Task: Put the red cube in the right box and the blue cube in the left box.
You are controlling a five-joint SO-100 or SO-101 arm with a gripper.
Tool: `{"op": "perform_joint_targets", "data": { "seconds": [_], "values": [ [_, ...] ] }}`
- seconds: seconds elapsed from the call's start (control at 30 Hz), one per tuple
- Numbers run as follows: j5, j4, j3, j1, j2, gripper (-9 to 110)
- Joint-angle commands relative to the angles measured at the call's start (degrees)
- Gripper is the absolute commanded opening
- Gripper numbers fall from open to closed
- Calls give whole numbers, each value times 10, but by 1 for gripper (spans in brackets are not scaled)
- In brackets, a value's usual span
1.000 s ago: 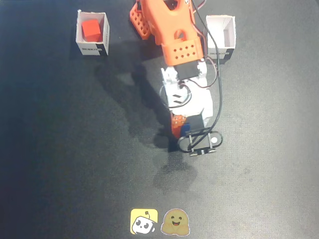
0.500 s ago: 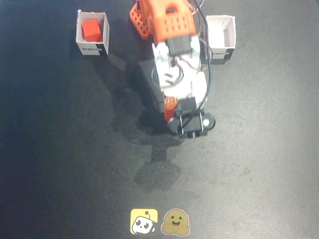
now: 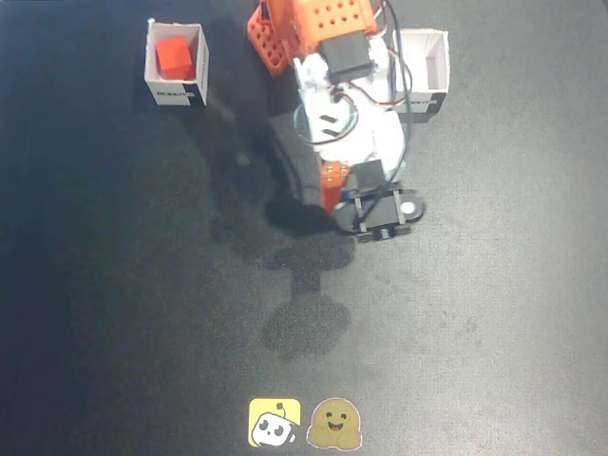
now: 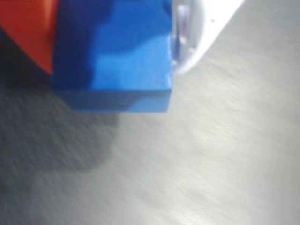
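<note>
I see the blue cube [image 4: 115, 51] clamped in my gripper [image 4: 112, 56] in the wrist view, an orange finger [image 4: 28, 33] on its left face and a white finger [image 4: 197, 33] on its right. It looks light, rigid and smooth-sided, so I judge flat opposite faces the safest hold; glossy plastic could slip. In the fixed view the red cube [image 3: 176, 58] sits inside the box with the corner nub [image 3: 177, 90] at upper left; the other white box [image 3: 432, 81] stands at upper right, partly behind the arm. The dark tabletop [image 3: 142, 304] is bare and roomy.
</note>
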Motion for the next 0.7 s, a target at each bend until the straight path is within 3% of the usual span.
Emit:
{"op": "perform_joint_targets", "data": {
  "seconds": [0.0, 0.67],
  "values": [
    [19, 28, -50, -28, 35, 10],
    [66, 108, -116, -182, 14, 10]
  ]
}}
